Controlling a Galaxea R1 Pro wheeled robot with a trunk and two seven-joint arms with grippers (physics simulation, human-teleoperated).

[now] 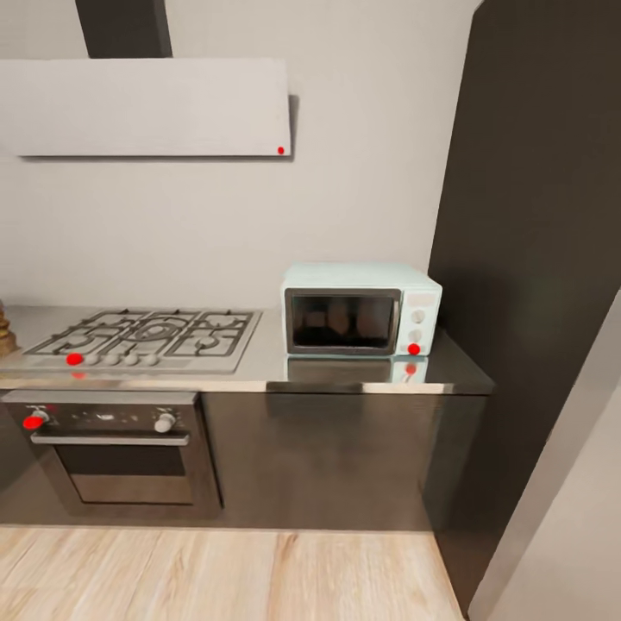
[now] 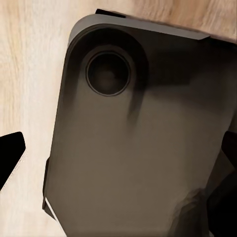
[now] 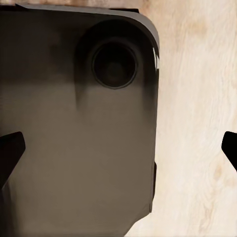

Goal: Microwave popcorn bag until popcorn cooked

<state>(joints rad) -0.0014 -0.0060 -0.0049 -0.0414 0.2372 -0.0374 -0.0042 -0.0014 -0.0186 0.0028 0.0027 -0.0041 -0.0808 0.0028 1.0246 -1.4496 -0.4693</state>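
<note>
**Ana:** Dark robot base plate (image 2: 138, 148) lies closest under the left wrist camera, a round recess (image 2: 107, 73) near one corner, light wood floor (image 2: 24, 74) beyond its edge. What of the left gripper (image 2: 121, 155)?

**Ben:** Only the two black fingertips (image 2: 10, 153) poke in from opposite edges, cut off by the frame. They stand wide apart with nothing between them but the plate far below.

**Ana:** And the right gripper (image 3: 121, 148)?

**Ben:** Same story: two dark tips (image 3: 10, 148) at opposite edges, spread, nothing held. Below it sits the same sort of dark plate (image 3: 74, 148) with one round recess (image 3: 114, 65), and wood floor (image 3: 197, 123) on the side toward one fingertip.

**Ana:** The task's things?

**Ben:** From the head camera, one mint-blue microwave (image 1: 360, 309) stands on the grey countertop (image 1: 371, 375), door shut, well away from both grippers. Its dark glass shows dim shapes I can't make out. Two white knobs (image 1: 417, 316), one red dot (image 1: 413, 349) under them.

**Ana:** Anything cut off?

**Ben:** A brown object (image 1: 5, 332) at the counter's far end is clipped by the frame edge; I can't tell what it is.

**Ana:** Other counts?

**Ben:** One gas hob (image 1: 142, 338), one built-in oven (image 1: 116, 448) beneath it, one white hood (image 1: 147, 107) above. A tall dark cabinet (image 1: 535, 259) rises beside the microwave.
</note>
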